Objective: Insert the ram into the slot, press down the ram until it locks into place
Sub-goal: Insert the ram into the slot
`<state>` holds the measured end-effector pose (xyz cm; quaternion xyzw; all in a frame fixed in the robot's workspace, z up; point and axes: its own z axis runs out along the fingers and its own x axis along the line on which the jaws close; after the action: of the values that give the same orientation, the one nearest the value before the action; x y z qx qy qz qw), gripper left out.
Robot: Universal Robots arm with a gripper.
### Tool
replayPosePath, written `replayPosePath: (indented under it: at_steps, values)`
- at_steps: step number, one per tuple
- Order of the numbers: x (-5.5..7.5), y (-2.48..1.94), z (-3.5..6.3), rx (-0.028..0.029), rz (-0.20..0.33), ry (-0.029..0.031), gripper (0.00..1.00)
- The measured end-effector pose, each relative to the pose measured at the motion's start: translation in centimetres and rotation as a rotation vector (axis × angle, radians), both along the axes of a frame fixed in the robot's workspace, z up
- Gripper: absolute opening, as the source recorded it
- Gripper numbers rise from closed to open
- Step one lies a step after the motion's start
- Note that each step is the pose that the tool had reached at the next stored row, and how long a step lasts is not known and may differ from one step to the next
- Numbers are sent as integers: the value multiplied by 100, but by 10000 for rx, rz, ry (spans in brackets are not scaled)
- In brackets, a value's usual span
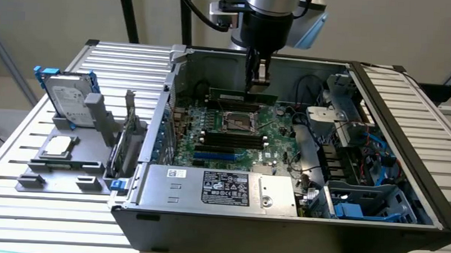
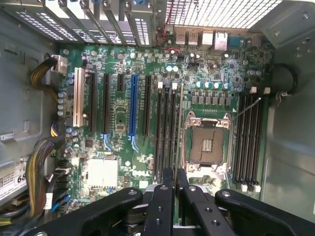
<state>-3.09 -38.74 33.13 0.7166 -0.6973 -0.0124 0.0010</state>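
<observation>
**Ana:** Slatted metal surface is carrying everything, isn't it?

**Ben:** Yes. The open computer case is lying on it, taking up the middle and lower right of the exterior view. The green motherboard is facing up inside.

**Ana:** Where is the claw working?

**Ben:** The claw is hanging in the upper middle of that frame, over the board. Its fingers are pinching almost fully closed on the upper edge of the ram.

**Ana:** And how is the ram sitting?

**Ben:** It is hanging level, long edge down. I am judging that it is hovering above the board, not seated. In the wrist view it is showing edge-on as a thin line. That line is running just beside the processor socket and parallel to the slot in its bank of black ones. I cannot tell exactly which one it is lining up over.

**Ana:** So what is mattering most for this step?

**Ben:** Squareness, I am thinking. The stick should be travelling straight down with both ends level and its edge centred along the slot. Any tilt is risking one end catching first. The white end latches should be standing open, though they are too small to judge.
</observation>
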Motion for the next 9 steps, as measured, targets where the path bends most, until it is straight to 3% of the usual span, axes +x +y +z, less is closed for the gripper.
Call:
replayPosePath:
  at_steps: [9]
  values:
    - [0,0,-163,-1,0,0,14]
